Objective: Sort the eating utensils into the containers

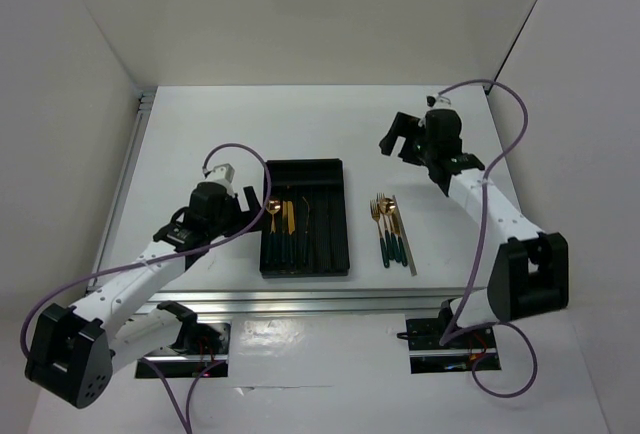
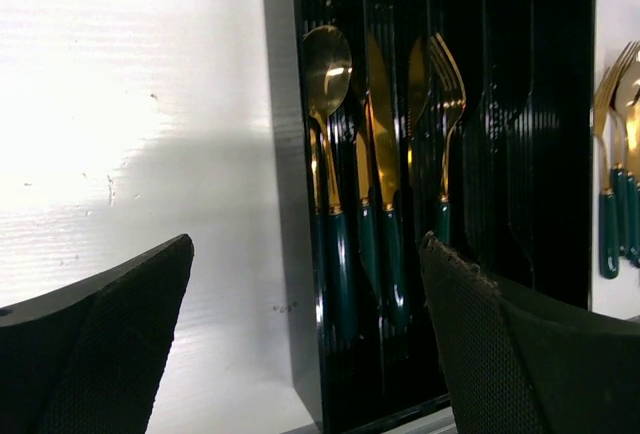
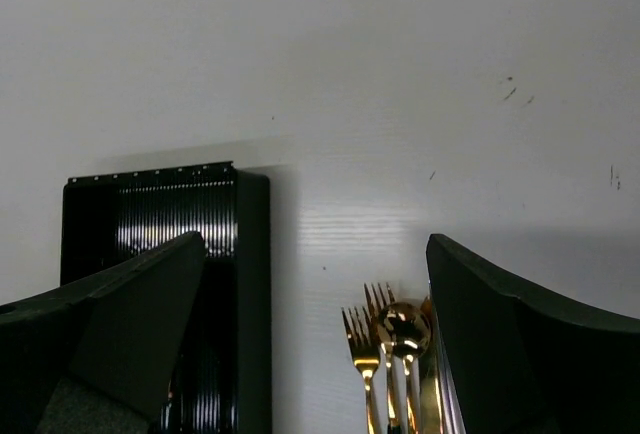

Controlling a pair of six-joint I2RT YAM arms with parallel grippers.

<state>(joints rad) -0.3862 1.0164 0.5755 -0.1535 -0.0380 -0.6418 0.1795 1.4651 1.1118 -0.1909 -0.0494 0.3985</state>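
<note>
Left wrist view shows plainly what the overhead view only hints at: one spoon, one knife and one fork in the black divided tray, just ahead of the left pincer, spread wide, empty. Ahead of the right pincer, equally wide and empty, two forks and a loose spoon lie on the table

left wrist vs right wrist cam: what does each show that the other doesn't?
Left wrist only: the open left gripper, plus a spoon, knife and fork lying in left compartments of the black tray. Right wrist only: the open right gripper and the table past the tray's far end. Both: the tray and the loose utensils right of it.
</note>
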